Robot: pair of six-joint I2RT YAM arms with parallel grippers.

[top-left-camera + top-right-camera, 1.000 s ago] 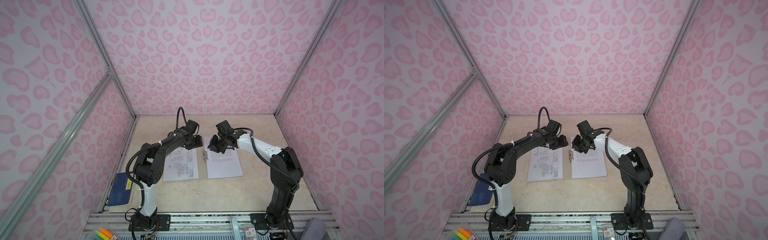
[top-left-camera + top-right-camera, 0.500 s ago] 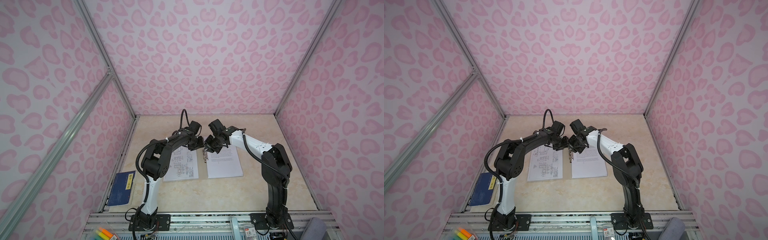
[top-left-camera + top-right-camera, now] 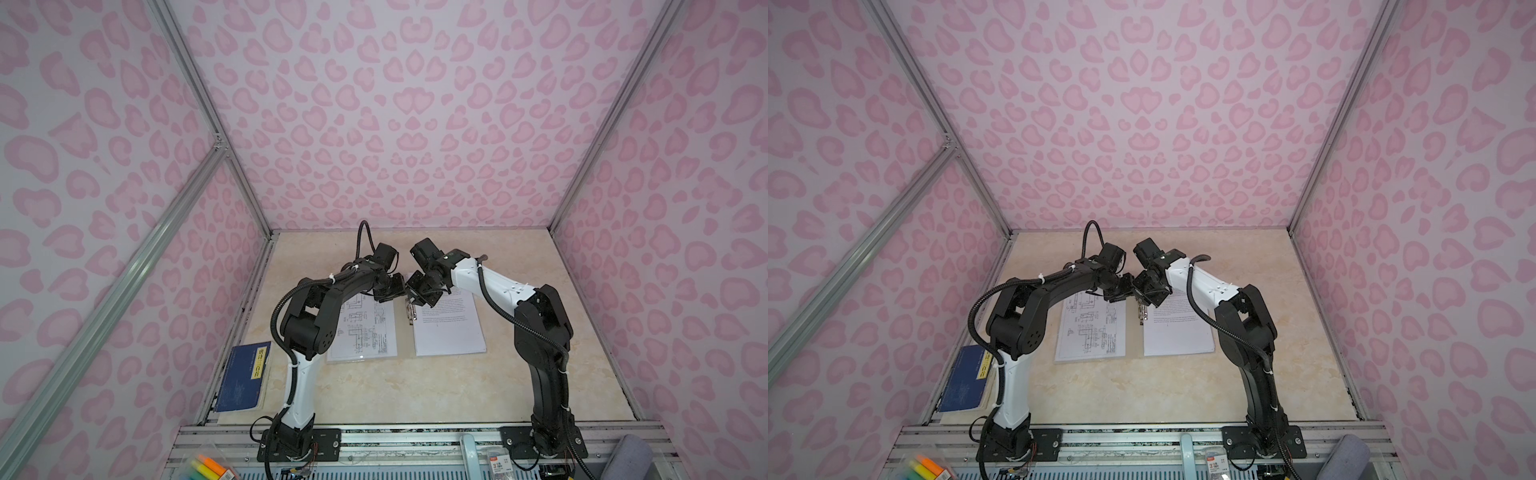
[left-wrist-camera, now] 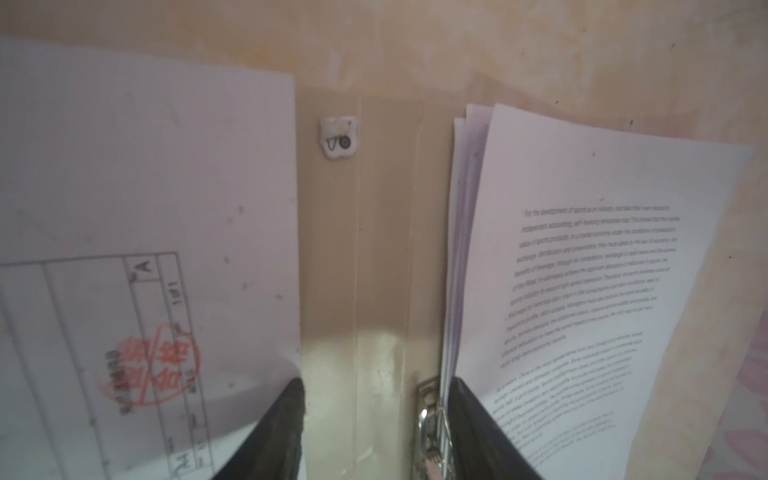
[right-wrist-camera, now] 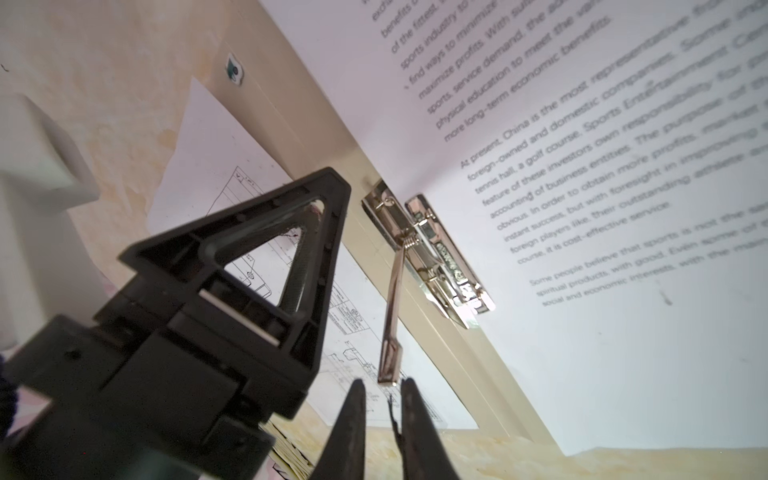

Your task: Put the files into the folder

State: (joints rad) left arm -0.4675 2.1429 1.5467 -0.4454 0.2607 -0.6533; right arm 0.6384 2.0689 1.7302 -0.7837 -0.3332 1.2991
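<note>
- The folder (image 3: 405, 332) lies open and flat on the table (image 3: 415, 390), its spine running between the two arms.
- The files (image 3: 1177, 336) rest on its leaves — a drawing sheet (image 3: 365, 332) on the left leaf and a text stack (image 3: 449, 328) on the right, beside a metal clip (image 5: 440, 253).
- The clip's lever (image 5: 392, 316) is swung out, away from the stack.
- The right gripper (image 5: 382, 384) is nearly closed, with only a thin gap. The lever's tip sits right at the mouth of that gap, but I cannot tell whether the fingers pinch it.
- The left gripper (image 4: 376, 384) stands about half open across the spine and holds nothing — one finger (image 4: 286, 428) is over the drawing sheet's edge, the other at the stack's edge by the clip. I cannot tell if either touches.
- In both top views the grippers are close together at the spine's far end.
- A blue book (image 3: 243, 378) lies at the table's left edge, well apart.
</note>
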